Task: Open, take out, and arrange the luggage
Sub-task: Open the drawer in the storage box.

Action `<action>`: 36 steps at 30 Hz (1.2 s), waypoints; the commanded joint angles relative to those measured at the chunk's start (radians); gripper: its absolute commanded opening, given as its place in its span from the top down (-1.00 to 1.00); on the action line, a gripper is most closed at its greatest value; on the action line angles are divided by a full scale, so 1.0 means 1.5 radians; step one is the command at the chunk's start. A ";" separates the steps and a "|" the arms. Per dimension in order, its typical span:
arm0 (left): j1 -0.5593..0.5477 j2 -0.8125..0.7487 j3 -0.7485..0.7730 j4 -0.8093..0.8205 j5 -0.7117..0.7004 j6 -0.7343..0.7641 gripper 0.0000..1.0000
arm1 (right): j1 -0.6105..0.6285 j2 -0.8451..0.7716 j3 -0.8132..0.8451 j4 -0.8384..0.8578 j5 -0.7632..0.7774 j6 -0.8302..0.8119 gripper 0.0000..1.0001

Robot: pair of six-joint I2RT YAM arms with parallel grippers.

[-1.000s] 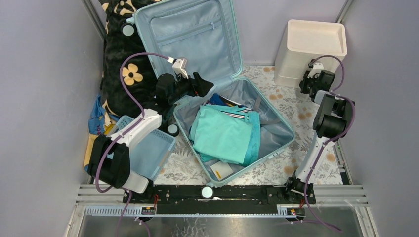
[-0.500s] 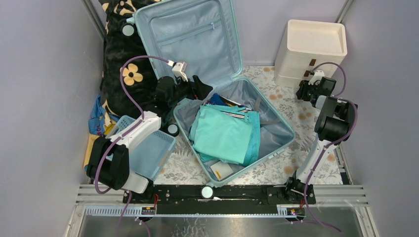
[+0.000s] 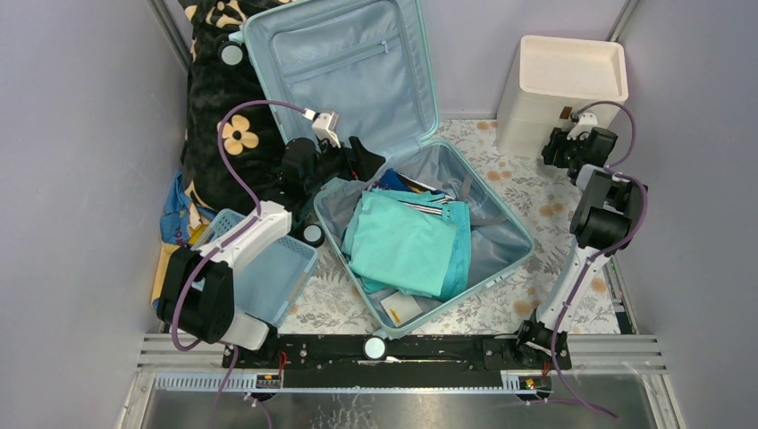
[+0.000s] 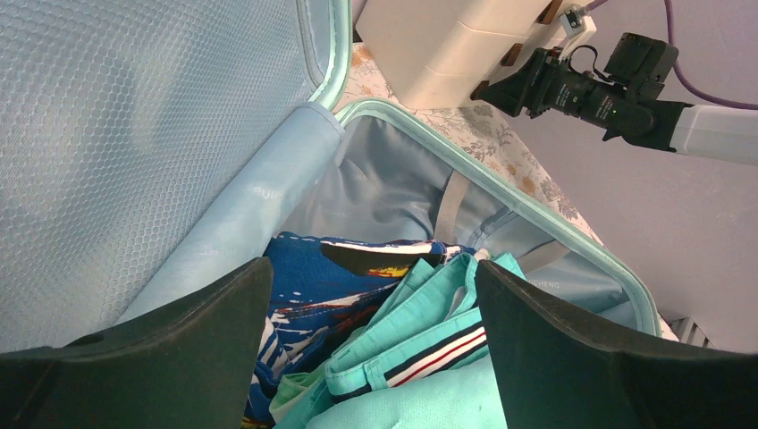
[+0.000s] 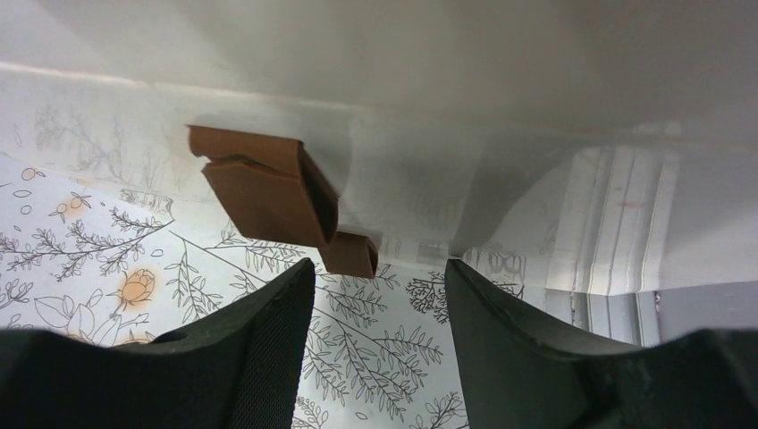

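The luggage [image 3: 349, 63] is lying open in the middle of the overhead frame. Its base is sitting flat on the flowered desk [image 3: 509, 188], and its lid is standing upright at top centre, leaning back toward a black flowered blanket [image 3: 206, 89] in the upper left. A cream drawer unit [image 3: 559, 85] is standing in the upper right. Folded turquoise clothes [image 3: 402, 246] are filling the base, with a blue printed garment [image 4: 304, 286] showing under them near the hinge. The left tool [image 4: 371, 273] is hovering over that corner, jaws spread wide and gripping nothing. The right tool [image 5: 380, 277] is pointing at the drawer unit, jaws apart and empty, with a brown handle [image 5: 268, 192] just beyond its tips.

The left arm is working right beside the propped lid, so a nudge could be tipping it down onto the tool and the clothes. Closing here could also be pinching only the top layer or a strap, leaving the stack unfolding as it rises. The right tool is sitting off-centre to the handle and could be sliding past it and shoving the unit.

Judging by the wheels along its left-hand edge, the luggage is pointing its wheel end toward the left of the frame. Its long axis is probably running from lower left to upper right along the hinge, with the open side facing up.
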 commanded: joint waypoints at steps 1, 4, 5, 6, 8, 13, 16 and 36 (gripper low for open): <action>-0.009 0.008 0.025 0.024 -0.009 0.009 -0.82 | 0.006 0.020 0.031 0.033 -0.022 0.018 -0.24; -0.013 0.012 0.030 0.022 -0.011 0.009 -0.83 | 0.007 0.023 0.026 0.049 -0.010 0.034 -0.19; -0.013 0.014 0.033 0.020 -0.011 0.010 -0.83 | 0.007 0.024 0.025 0.057 -0.006 0.042 -0.15; -0.014 0.016 0.036 0.017 -0.010 0.011 -0.83 | 0.008 0.027 0.027 0.064 -0.002 0.052 -0.09; -0.016 0.019 0.043 0.008 -0.010 0.015 -0.83 | 0.009 0.034 0.035 0.070 0.001 0.072 0.07; -0.018 0.020 0.052 -0.003 -0.013 0.022 -0.83 | 0.017 0.039 0.040 0.080 -0.002 0.096 0.37; -0.019 0.017 0.045 0.000 -0.016 0.019 -0.83 | 0.020 0.034 0.034 0.080 -0.007 0.101 0.42; -0.022 0.008 0.023 0.020 -0.016 0.020 -0.84 | 0.036 0.004 0.005 0.069 -0.018 0.111 0.00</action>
